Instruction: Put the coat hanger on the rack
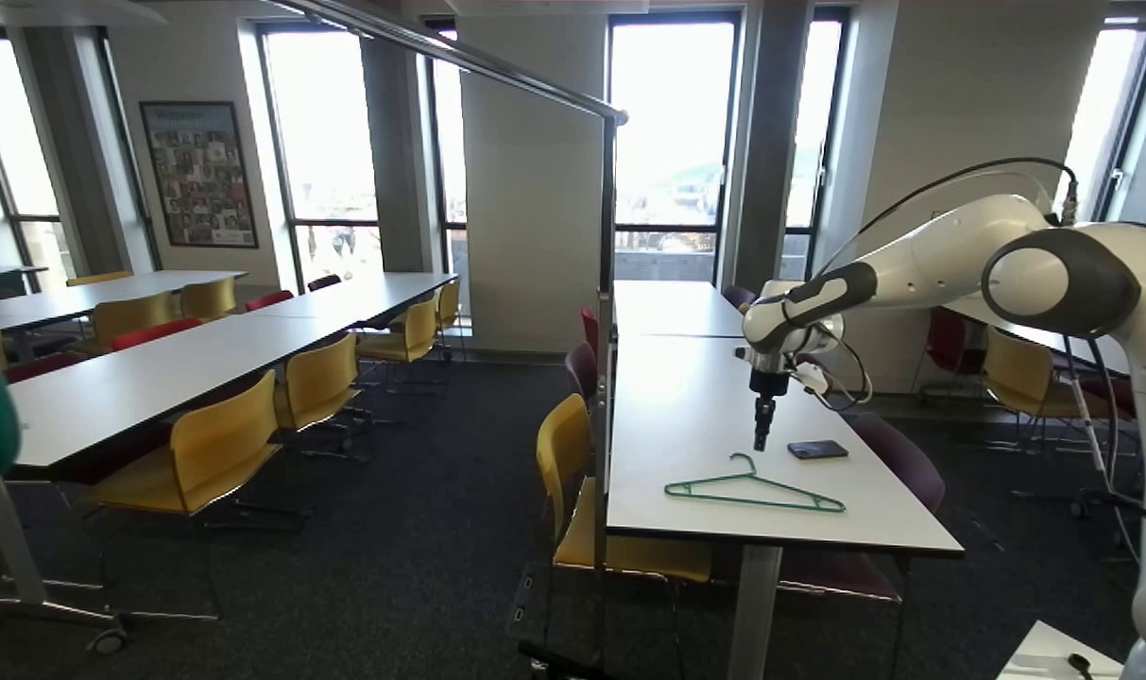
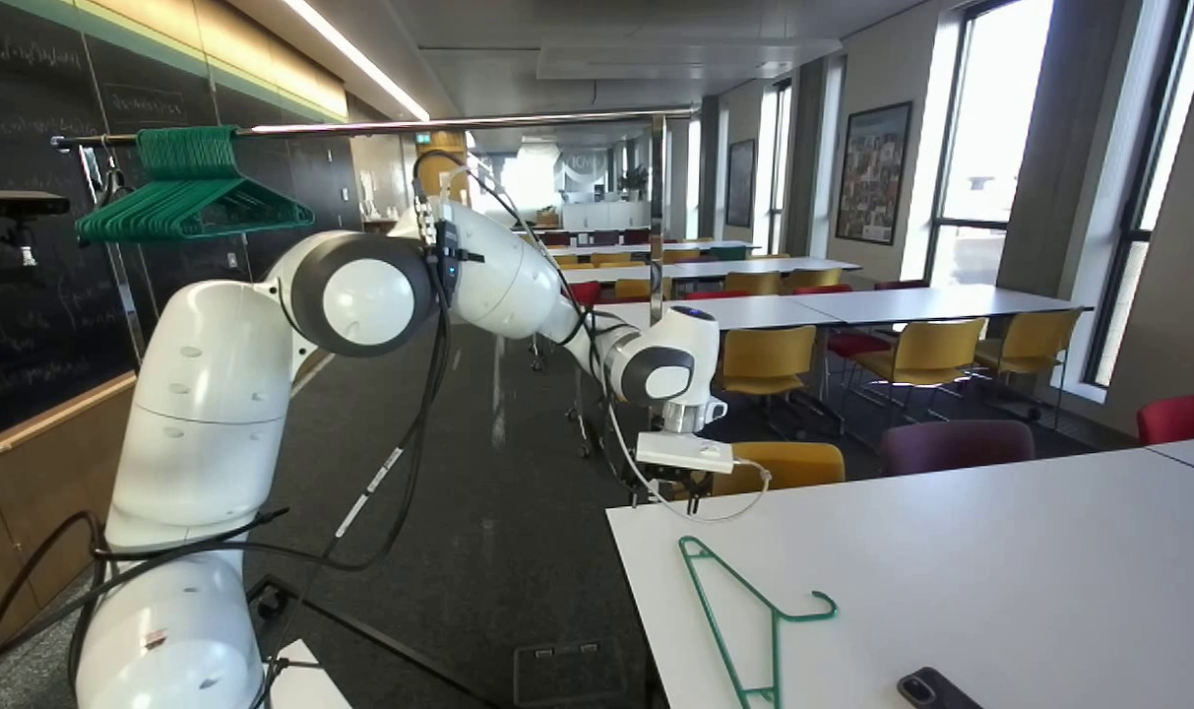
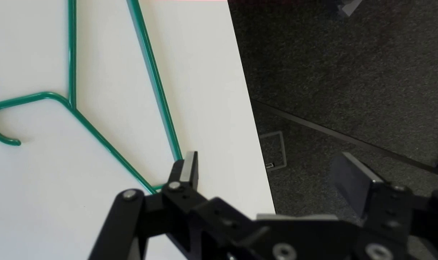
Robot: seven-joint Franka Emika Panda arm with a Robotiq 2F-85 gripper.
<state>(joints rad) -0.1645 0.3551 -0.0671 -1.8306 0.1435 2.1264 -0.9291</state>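
The green coat hanger (image 1: 754, 501) lies flat on the white table (image 1: 667, 406). It also shows, partly cut off, in an exterior view (image 2: 776, 617) and in the wrist view (image 3: 112, 148), its hook pointing left there. My gripper (image 1: 760, 448) points down above the table; it also shows in an exterior view (image 2: 664, 502). In the wrist view the gripper (image 3: 267, 162) is open with nothing between its fingers. Its left finger covers one end corner of the hanger; the gap overlooks the table edge and floor. The rack (image 1: 497, 68) is a grey metal bar overhead, also visible (image 2: 518, 121).
Several green hangers (image 2: 188, 187) hang near one end of the rack. The rack's upright post (image 1: 607, 236) stands beside the table. A dark phone (image 1: 817, 450) lies near the hanger. A yellow chair (image 1: 565, 444) and a purple chair (image 1: 898, 463) stand along the table's sides.
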